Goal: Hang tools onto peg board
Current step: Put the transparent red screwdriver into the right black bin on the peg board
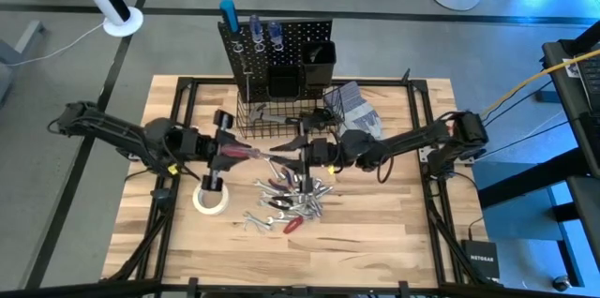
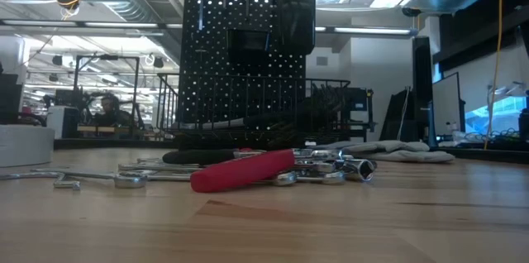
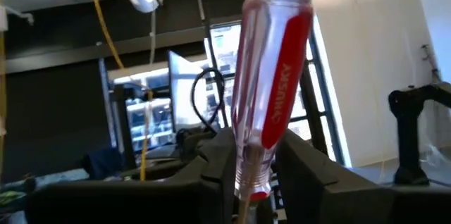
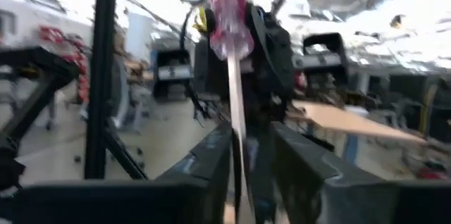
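Well short of finished. Up on the peg board point(image 1: 281, 40), at 12 o'clock on the table point(image 1: 375, 232): only a few blue-handled tools point(image 1: 251, 24) along the top row, plus whatever sits in the black bins point(image 1: 298, 68), contents impossible to tell. Most hooks bare. Mid-air in front of the wire basket point(image 1: 267, 118), near the table's centre: a red-handled screwdriver point(image 1: 246, 152), lying roughly level, handle toward 9 o'clock, shaft toward 3 o'clock. Left gripper point(image 1: 225, 150) at the handle end, its fingers point(image 3: 211, 171) pressed in on the neck of the clear-and-red handle. Right gripper point(image 1: 302, 155) at the shaft end, its fingers point(image 4: 211, 160) standing apart on either side of the thin shaft, apparently not pinching it. Looks like a hand-over between the two arms, with the screwdriver not yet hung. Left to do, at 6 o'clock from the grippers: a heap of silver wrenches point(image 1: 298, 190) flat on the wood, a red-handled tool point(image 1: 293, 226) at the heap's near edge, and at 7 o'clock a white tape roll point(image 1: 211, 200). Grey gloves point(image 1: 354, 109) at 1 o'clock beside the basket, no part of the job.
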Motion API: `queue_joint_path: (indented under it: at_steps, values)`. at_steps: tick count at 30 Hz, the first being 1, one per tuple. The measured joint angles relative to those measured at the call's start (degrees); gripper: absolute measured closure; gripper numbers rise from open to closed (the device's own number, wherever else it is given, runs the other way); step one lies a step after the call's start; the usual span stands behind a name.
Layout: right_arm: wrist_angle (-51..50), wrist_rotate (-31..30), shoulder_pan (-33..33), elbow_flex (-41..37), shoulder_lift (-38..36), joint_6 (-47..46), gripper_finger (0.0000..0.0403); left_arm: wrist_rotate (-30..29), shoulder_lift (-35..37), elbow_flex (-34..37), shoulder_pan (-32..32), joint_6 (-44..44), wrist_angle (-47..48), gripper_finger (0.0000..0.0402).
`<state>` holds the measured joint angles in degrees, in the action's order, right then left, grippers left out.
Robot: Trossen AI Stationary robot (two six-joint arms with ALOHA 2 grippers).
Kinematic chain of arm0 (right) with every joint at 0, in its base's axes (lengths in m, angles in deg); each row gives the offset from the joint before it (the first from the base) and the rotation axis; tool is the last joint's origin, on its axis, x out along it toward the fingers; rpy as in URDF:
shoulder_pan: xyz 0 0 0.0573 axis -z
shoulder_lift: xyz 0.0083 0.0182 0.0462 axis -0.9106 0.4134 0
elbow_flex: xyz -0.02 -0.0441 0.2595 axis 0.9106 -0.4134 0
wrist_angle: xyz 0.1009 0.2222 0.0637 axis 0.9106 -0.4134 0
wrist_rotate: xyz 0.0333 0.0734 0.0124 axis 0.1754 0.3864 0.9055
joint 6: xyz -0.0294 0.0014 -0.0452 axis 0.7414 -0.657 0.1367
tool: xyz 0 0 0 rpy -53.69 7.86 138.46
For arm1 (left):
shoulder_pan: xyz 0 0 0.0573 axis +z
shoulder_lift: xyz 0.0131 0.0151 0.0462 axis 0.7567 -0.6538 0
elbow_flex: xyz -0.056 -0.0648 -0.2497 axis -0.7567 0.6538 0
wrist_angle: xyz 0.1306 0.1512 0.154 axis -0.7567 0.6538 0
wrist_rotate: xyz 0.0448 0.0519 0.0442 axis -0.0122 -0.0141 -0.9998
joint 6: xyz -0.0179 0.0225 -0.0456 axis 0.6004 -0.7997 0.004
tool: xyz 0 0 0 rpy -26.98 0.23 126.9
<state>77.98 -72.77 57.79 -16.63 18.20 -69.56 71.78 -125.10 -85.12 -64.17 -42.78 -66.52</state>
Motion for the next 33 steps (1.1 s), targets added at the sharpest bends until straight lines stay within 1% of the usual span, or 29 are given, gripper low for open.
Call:
queue_joint_path:
  at_steps: [3,6,9,11,16,21,26,29,33]
  values:
    - [-7.3,-0.5,0.0,0.0,-2.5,1.0,0.0258,-0.9,3.5,0.0,0.0,0.0,3.7,0.0333]
    - [-13.8,-3.0,0.0,0.0,-5.2,1.4,0.023,-2.8,6.2,0.0,0.0,0.6,7.5,0.0332]
    - [-18.2,-4.0,0.0,0.0,-7.8,1.3,0.0212,-4.5,7.8,0.0,0.5,2.0,12.7,0.0331]
    - [-19.0,-3.7,-0.1,0.0,-8.9,1.3,0.0207,-4.8,7.5,0.0,1.4,2.6,15.7,0.0332]
    - [-18.7,-2.9,-0.1,0.0,-9.6,-0.3,0.0204,-4.8,2.0,-0.5,4.4,6.4,16.9,0.0331]
    - [-19.1,-3.0,-0.1,0.0,-9.6,-0.8,0.0204,-4.7,-6.2,-4.9,5.7,7.3,22.3,0.0331]
    - [-19.6,-2.9,-0.1,0.0,-9.6,-1.5,0.0204,-4.6,-12.6,-9.7,5.7,7.9,25.9,0.0329]
    - [-21.5,-2.9,-0.1,0.0,-9.5,-2.4,0.0204,-4.6,-15.4,-11.3,5.7,8.2,26.7,0.033]
    - [-22.2,-2.9,-0.1,0.0,-9.5,-2.4,0.0208,-4.6,-16.2,-12.5,5.7,8.4,28.5,0.0329]
